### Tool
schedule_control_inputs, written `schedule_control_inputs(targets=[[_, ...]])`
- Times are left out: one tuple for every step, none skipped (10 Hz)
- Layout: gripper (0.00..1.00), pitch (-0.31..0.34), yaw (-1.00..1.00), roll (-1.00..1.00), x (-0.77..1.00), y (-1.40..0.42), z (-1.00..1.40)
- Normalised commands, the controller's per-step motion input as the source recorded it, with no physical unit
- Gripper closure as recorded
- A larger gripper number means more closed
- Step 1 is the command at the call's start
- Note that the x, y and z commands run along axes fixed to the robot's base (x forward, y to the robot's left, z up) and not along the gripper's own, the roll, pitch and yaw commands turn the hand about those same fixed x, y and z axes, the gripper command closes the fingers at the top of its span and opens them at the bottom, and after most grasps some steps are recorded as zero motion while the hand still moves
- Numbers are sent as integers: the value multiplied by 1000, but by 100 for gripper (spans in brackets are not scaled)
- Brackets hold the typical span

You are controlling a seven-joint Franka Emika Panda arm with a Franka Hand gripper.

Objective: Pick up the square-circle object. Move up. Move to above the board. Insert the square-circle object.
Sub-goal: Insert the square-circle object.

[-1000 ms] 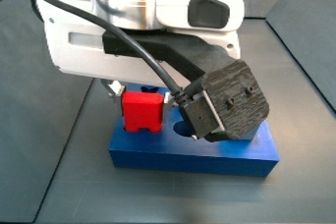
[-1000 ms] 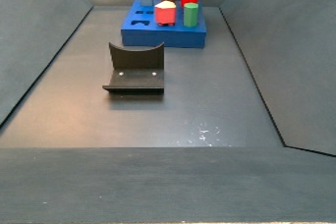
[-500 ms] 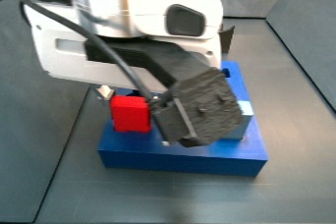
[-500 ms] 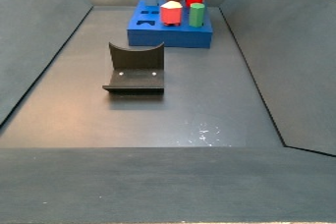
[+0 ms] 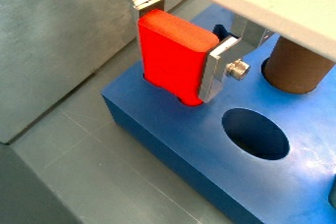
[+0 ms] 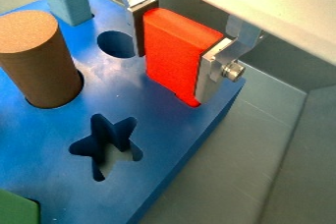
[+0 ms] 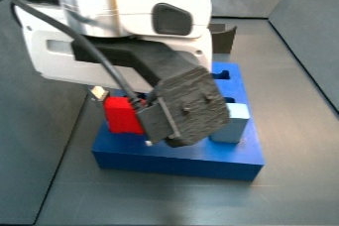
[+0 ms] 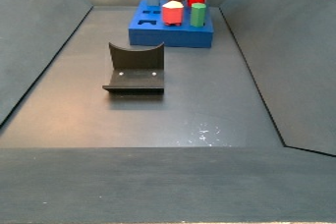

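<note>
While gripper (image 5: 182, 49) hangs over board (image 5: 178, 140) edge, jaws pinching square-circle object (image 5: 171, 53), lower end at board top: prongs may miss cutout, catch rim, block tilts or jams; brown cylinder (image 6: 37, 59) nearby.

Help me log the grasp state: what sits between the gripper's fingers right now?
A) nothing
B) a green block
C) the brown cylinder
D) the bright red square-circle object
D: in a wrist view the gripper clamps the square-circle object above the board.
</note>
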Motion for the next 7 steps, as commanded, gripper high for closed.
schedule_control_inputs(targets=[[100,-213,63,276,-351,0,-677],[100,-223,29,264,-280,-40,-646],[100,-29,0,-83,-26,49,0],[100,-4,0,0,0,0,0],[100,-9,0,0,0,0,-20],[100,-20,0,-7,0,0,-60],[100,-27,0,-20,0,0,-86]])
